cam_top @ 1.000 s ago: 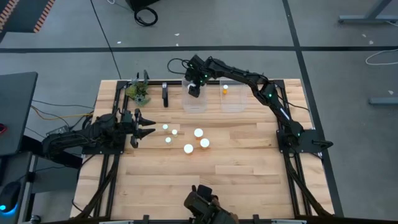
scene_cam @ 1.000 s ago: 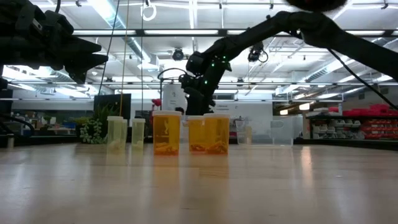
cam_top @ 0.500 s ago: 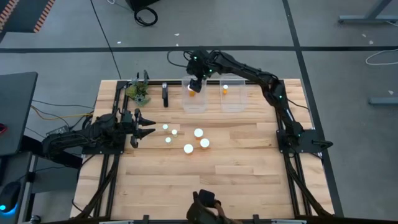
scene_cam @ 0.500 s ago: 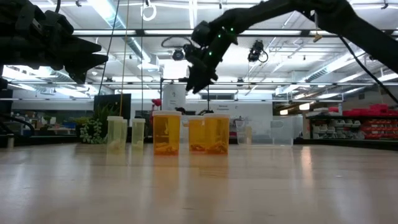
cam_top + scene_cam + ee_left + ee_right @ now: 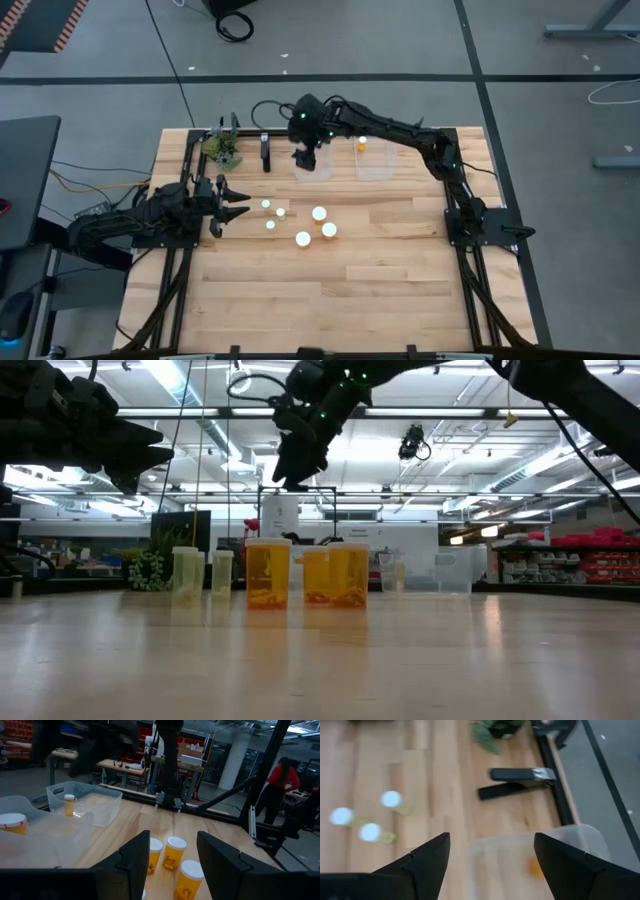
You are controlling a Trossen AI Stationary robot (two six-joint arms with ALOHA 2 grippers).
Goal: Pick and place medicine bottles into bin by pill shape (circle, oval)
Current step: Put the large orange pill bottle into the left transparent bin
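Right hand [image 5: 307, 160] hangs wide open and empty over the left bin [image 5: 540, 855], one bottle [image 5: 536, 868] inside, probably just sorted there by pill shape.

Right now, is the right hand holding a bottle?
No, the right hand is open and empty above the clear bin.
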